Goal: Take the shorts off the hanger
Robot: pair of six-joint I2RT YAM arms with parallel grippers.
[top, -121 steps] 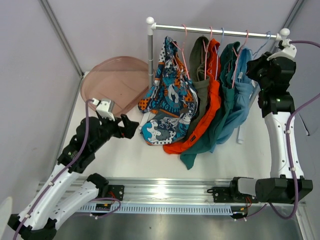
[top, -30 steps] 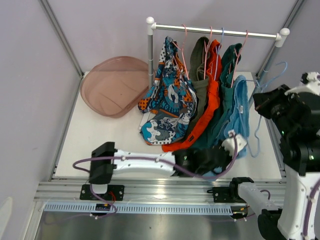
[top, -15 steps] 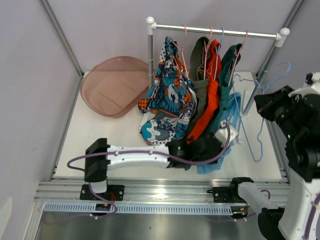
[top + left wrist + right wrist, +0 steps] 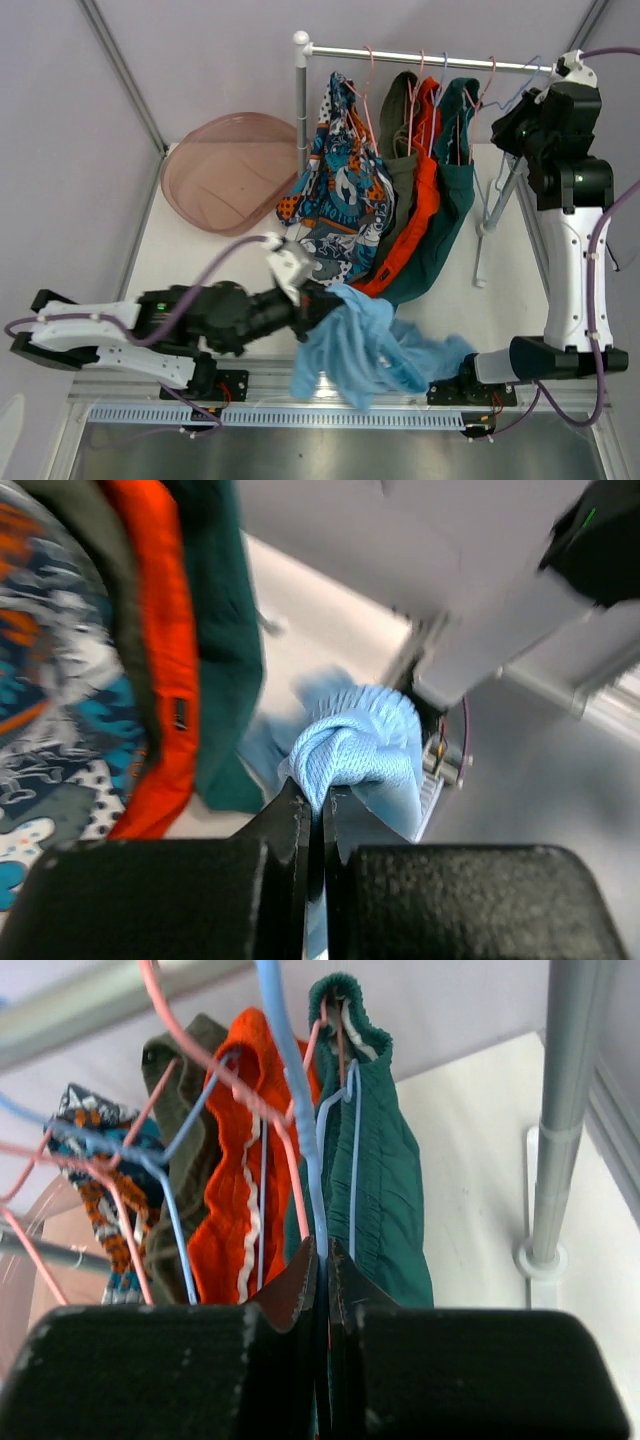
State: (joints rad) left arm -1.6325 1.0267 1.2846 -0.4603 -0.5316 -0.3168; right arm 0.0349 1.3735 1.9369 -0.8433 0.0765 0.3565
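Light blue shorts (image 4: 372, 350) off rail (image 4: 430, 60), held up over front edge of table (image 4: 215, 265). One bunched fold sits right between fingertips of left gripper (image 4: 316, 798), fingers clenched on it, rest of cloth trailing away to its right. Up at rail's right end, right gripper (image 4: 322, 1257) pinched tight on wire of blue hanger (image 4: 288, 1090). On rail hang dark teal shorts (image 4: 448, 200), orange shorts (image 4: 425, 190), olive shorts (image 4: 402, 140) and printed shorts (image 4: 340, 190), apart from left fingers.

Top view, the left hand (image 4: 318, 302) has its tips buried under the blue shorts (image 4: 365, 345), olive shorts (image 4: 400, 105) partly tucked behind the printed pair (image 4: 428, 190), and on the right wrist the blue hanger (image 4: 298, 1110) runs off the top edge.
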